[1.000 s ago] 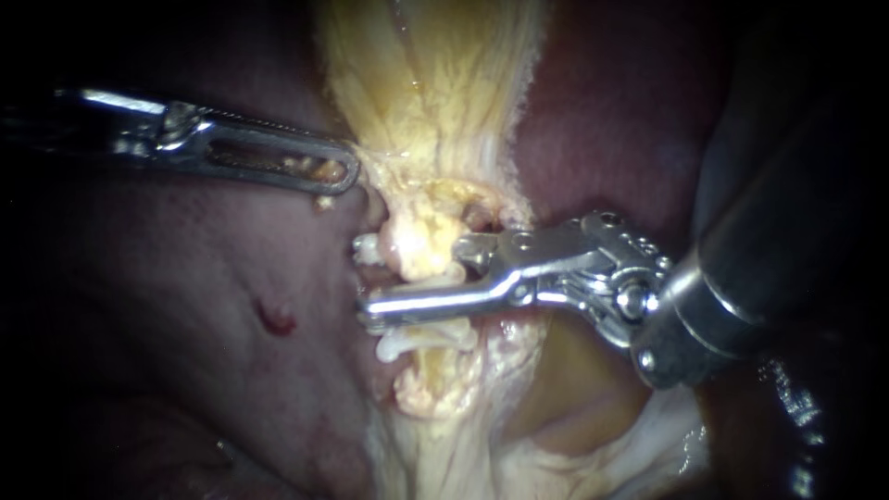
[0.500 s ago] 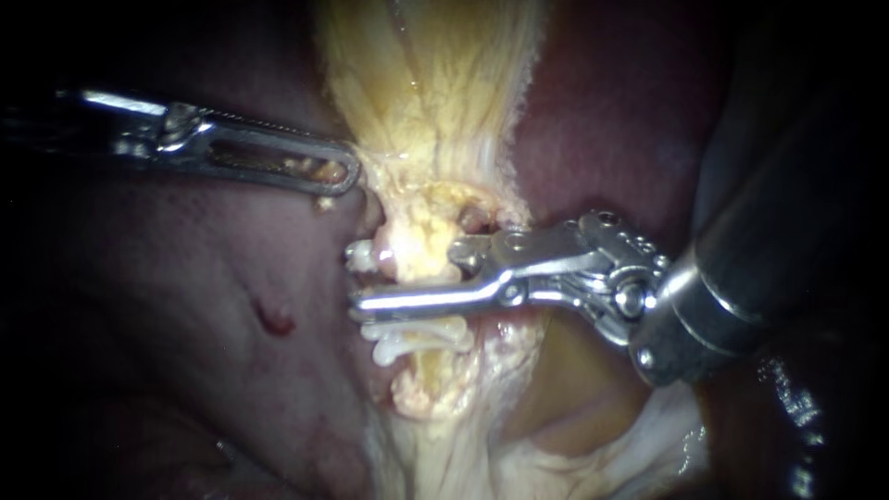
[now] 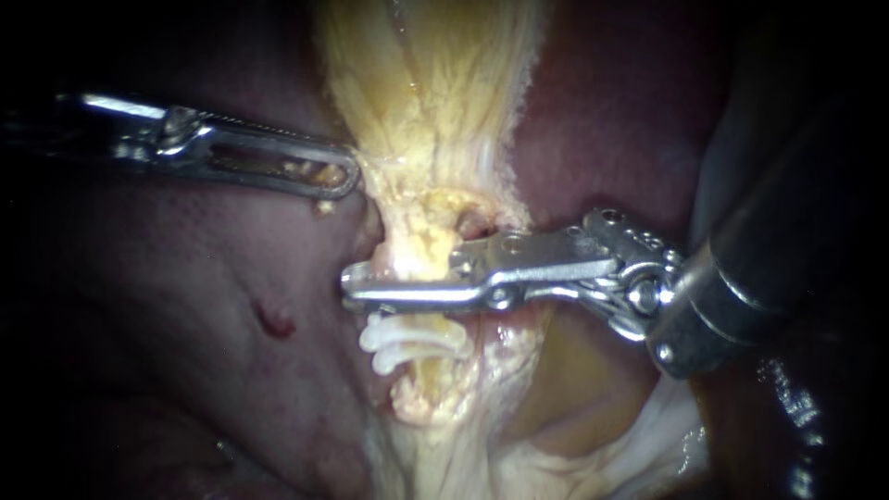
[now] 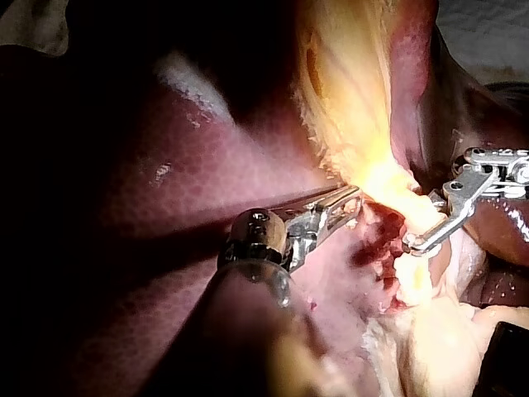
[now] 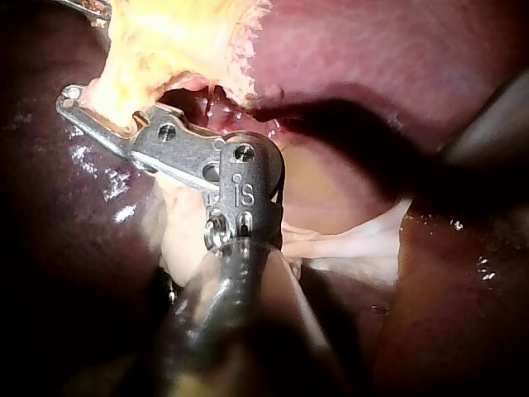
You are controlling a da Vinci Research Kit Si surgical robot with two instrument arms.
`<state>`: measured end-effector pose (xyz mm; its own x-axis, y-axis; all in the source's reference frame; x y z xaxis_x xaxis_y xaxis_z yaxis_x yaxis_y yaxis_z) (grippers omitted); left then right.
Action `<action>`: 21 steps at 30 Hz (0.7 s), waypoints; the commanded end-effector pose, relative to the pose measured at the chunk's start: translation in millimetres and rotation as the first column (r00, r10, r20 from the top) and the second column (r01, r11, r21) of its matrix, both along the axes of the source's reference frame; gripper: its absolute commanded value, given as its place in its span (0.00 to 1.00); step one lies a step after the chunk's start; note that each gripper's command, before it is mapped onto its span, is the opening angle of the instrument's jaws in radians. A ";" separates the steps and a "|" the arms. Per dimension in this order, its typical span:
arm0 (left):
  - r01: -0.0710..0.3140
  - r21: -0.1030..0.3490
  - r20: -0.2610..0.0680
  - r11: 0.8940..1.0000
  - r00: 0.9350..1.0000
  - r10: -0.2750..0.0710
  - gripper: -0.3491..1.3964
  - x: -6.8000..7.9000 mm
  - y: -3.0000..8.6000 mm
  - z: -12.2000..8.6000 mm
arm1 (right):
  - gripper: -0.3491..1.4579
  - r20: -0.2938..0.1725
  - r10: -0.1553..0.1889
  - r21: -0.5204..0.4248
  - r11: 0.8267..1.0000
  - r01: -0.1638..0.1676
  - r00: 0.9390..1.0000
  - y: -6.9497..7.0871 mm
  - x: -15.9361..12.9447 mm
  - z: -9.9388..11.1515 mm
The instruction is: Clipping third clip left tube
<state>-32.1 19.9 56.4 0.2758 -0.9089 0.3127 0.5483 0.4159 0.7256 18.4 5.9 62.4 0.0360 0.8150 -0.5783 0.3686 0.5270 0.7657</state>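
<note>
A pale yellow tube (image 3: pixel 419 243) runs down the middle of the endoscope view. My right instrument (image 3: pixel 356 282) reaches across it, its jaws drawn nearly together around the tube, and a white clip tip (image 3: pixel 359 271) shows between them. Two white clips (image 3: pixel 412 341) sit on the tube just below the jaws. My left instrument (image 3: pixel 344 176) holds the yellow tissue (image 3: pixel 426 93) at the tube's upper left edge with its jaws shut on it. The right wrist view shows my right instrument (image 5: pixel 76 103) clamped across the yellow tissue (image 5: pixel 157 41). In the left wrist view my left instrument (image 4: pixel 351 200) grips that same tissue.
Dark red liver (image 3: pixel 185 306) lies to the left, with a small red wound (image 3: pixel 275 321). More liver (image 3: pixel 611 120) lies to the right behind my right instrument's thick shaft (image 3: pixel 769 250). Pale membrane (image 3: pixel 593 444) stretches below the right jaws.
My right instrument's jaws have closed down across the tube, and its tip has slid a little further left. The left instrument has held still.
</note>
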 end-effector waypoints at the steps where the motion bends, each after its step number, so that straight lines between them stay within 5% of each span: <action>1: 0.000 0.000 0.000 1.000 1.000 0.000 0.00 0.0 0.0 0.0 | 0.00 0.009 -0.006 -0.014 1.000 0.006 1.000 0.3 -0.1 -0.2; 21: 0.000 0.000 0.000 1.000 1.000 0.000 0.00 0.0 0.0 0.0 | 0.00 0.051 -0.011 -0.054 0.998 0.014 0.999 0.5 0.3 -0.1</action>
<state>-32.1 19.9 56.4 0.2759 -0.9089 0.3128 0.5483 0.4161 0.7254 18.7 6.4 62.3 0.0768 0.7817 -0.6190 0.3366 0.5640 0.7540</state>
